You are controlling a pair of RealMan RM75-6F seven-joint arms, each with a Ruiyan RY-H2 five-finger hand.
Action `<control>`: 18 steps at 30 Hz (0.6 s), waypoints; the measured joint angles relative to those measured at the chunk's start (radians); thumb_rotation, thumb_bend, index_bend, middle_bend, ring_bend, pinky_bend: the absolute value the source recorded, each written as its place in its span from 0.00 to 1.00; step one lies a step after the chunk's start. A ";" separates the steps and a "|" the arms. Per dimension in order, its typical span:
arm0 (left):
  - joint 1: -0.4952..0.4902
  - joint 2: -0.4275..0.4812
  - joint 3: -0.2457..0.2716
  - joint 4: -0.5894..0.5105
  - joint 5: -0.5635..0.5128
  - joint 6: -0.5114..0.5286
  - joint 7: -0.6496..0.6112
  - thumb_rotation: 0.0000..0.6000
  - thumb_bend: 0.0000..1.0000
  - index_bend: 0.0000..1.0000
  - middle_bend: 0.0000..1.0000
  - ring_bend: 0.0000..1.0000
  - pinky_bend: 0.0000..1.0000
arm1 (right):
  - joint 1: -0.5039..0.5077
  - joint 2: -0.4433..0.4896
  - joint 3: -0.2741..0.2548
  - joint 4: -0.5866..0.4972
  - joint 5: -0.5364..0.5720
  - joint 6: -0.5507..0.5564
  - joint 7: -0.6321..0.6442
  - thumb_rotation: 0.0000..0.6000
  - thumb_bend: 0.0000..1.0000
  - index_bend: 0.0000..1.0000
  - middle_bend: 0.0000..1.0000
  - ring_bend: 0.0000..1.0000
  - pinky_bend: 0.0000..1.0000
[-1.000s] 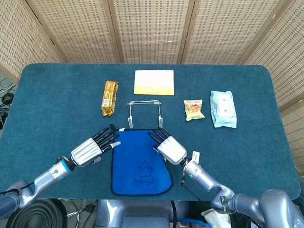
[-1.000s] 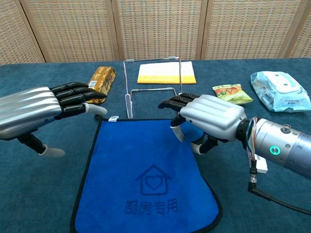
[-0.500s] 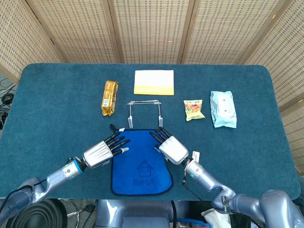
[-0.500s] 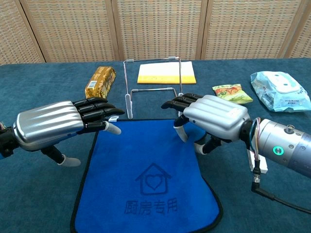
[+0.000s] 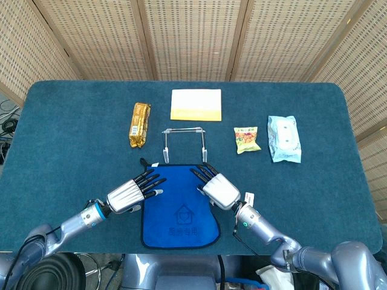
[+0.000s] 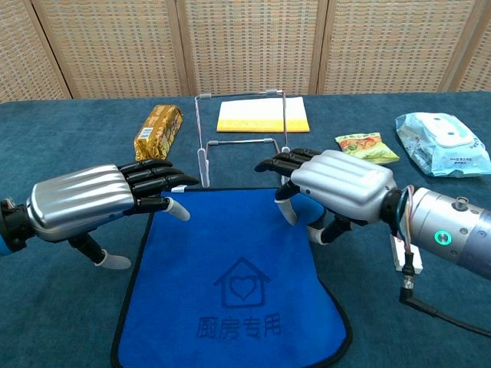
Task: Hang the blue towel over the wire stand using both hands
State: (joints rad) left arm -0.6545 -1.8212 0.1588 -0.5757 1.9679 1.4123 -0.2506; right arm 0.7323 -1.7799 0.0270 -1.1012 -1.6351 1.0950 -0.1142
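We see the blue towel (image 5: 180, 205) lying flat near the front edge of the tabletop (image 5: 72, 121), its far edge just short of the wire stand (image 5: 184, 140), which stands upright toward the tabletop's middle. The left hand (image 6: 96, 201) hovers over the towel's far-left corner, fingers extended and holding nothing; the right hand (image 6: 334, 184) sits over the far-right corner, fingers partly curled downward, and we cannot tell whether its fingertips already touch the cloth.

Risks, as we judge them:
- One corner may be pinched before the other, so the towel would lift askew and drape unevenly or slide off the top bar.
- A shallow pinch on thin cloth may slip once the towel's weight comes onto it.
- The stand looks light and stands just beyond the fingertips; a forward reach or a dragged hem could tip it or push it toward the yellow pad (image 5: 196, 104) at the far edge.
- Too low a lift would catch the towel on the near bar.

The gold snack bar (image 5: 139, 124), green snack packet (image 5: 247, 139) and wipes pack (image 5: 283, 138) lie well apart from this path.
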 measured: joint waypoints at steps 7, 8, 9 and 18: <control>-0.004 -0.044 0.012 0.075 -0.014 0.020 -0.052 1.00 0.06 0.26 0.00 0.00 0.00 | -0.007 0.011 -0.004 -0.002 0.006 -0.002 0.014 1.00 0.62 0.66 0.08 0.00 0.08; -0.004 -0.049 0.014 0.085 -0.015 0.022 -0.057 1.00 0.05 0.27 0.00 0.00 0.00 | -0.008 0.012 -0.006 -0.002 0.006 -0.002 0.016 1.00 0.62 0.66 0.08 0.00 0.08; -0.005 -0.056 0.017 0.099 -0.018 0.025 -0.064 1.00 0.04 0.27 0.00 0.00 0.00 | -0.009 0.012 -0.006 -0.001 0.006 -0.002 0.018 1.00 0.62 0.66 0.08 0.00 0.08; -0.006 -0.099 0.033 0.165 -0.041 0.034 -0.111 1.00 0.01 0.28 0.00 0.00 0.00 | -0.014 0.011 -0.010 0.003 0.005 0.004 0.033 1.00 0.62 0.66 0.08 0.00 0.08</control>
State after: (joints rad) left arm -0.6601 -1.9197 0.1922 -0.4104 1.9265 1.4465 -0.3616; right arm 0.7183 -1.7686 0.0170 -1.0982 -1.6305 1.0989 -0.0817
